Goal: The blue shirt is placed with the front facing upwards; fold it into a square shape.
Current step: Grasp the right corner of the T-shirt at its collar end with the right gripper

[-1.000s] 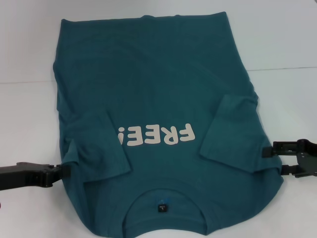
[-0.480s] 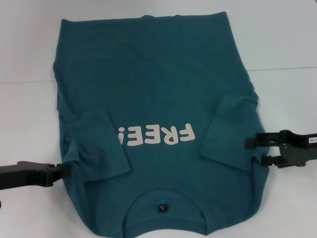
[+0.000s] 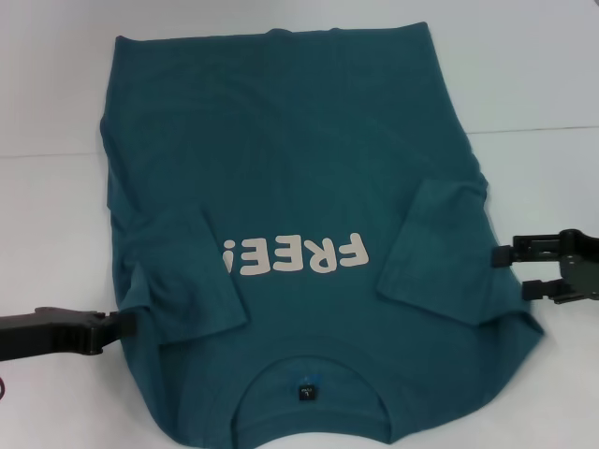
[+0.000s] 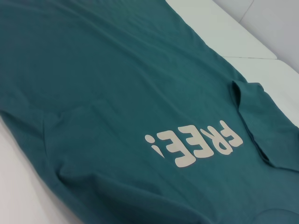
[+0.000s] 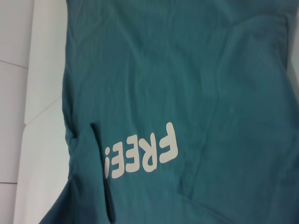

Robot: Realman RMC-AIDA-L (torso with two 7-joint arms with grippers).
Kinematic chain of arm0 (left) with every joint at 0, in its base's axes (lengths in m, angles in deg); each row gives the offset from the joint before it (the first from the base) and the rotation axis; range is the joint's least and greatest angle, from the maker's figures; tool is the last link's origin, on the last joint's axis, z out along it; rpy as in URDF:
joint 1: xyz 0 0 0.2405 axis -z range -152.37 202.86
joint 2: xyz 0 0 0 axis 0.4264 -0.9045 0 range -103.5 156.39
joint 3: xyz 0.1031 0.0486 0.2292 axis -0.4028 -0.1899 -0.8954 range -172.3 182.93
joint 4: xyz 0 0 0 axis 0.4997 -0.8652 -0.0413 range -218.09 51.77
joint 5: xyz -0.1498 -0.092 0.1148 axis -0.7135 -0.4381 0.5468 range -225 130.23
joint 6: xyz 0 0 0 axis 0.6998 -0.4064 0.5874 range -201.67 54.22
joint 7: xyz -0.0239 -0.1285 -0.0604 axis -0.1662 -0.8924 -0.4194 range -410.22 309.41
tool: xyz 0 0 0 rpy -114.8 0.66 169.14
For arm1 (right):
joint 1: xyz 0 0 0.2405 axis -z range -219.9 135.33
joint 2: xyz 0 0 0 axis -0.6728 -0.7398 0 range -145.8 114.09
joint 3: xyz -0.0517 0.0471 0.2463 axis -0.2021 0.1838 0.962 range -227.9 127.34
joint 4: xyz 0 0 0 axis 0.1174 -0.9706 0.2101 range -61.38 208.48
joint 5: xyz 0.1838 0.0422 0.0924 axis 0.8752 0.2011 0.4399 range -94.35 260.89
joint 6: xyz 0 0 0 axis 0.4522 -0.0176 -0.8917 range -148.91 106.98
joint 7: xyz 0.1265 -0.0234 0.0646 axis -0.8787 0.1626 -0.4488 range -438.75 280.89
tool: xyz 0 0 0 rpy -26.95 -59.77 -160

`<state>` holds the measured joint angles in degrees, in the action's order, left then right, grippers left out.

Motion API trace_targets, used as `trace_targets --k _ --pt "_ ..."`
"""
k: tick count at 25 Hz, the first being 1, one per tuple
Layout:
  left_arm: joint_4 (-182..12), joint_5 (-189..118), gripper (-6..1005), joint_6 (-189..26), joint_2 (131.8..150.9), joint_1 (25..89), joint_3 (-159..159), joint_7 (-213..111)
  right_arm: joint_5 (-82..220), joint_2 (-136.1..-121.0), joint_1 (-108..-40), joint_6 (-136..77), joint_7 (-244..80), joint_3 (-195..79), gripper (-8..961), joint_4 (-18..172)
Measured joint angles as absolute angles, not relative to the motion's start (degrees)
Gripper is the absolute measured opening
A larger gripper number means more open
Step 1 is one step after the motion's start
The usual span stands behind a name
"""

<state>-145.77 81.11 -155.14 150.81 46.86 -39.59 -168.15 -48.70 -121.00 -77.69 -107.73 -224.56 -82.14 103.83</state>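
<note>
A blue shirt (image 3: pixel 299 187) lies front up on a white table (image 3: pixel 543 84), collar (image 3: pixel 309 398) nearest the robot and hem at the far edge, both short sleeves already folded in over the chest either side of the white "FREE!" print (image 3: pixel 292 255). At the near left, the left gripper (image 3: pixel 117 325) sits at the shirt's shoulder edge, touching the cloth; whether it is clenched cannot be told. At the right, the right gripper (image 3: pixel 513 271) hovers just beside the opposite shoulder, fingers spread and holding nothing. The shirt's long axis runs straight away from the robot, between the two grippers, so each arm is nearest its own shoulder corner for the likely near-to-far fold.
</note>
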Motion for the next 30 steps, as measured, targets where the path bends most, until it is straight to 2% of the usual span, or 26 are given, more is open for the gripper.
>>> trace_targets --k 5,9,16,19,30 --pt "-145.4 80.2 26 -155.2 150.76 46.7 -39.6 -167.9 -49.0 -119.92 -76.4 -109.6 -224.6 -81.8 932 104.0" --pt "-145.4 80.2 25 -155.2 150.74 46.8 -39.6 -167.6 -50.2 -118.24 -74.6 -112.4 -225.0 -82.0 929 105.6" --pt "-145.3 80.1 26 -155.4 150.72 46.9 -39.6 -167.5 -54.6 -117.52 -72.7 -114.2 -225.3 -82.1 925 107.5" --pt "-145.3 80.1 26 -155.4 150.72 46.9 -39.6 -167.4 -55.6 -117.64 -72.3 -114.1 -225.2 -82.1 923 107.4" --pt "-144.7 79.7 26 -155.3 150.63 46.9 -39.6 -167.0 -55.8 -119.85 -72.7 -111.5 -224.7 -83.6 915 107.1"
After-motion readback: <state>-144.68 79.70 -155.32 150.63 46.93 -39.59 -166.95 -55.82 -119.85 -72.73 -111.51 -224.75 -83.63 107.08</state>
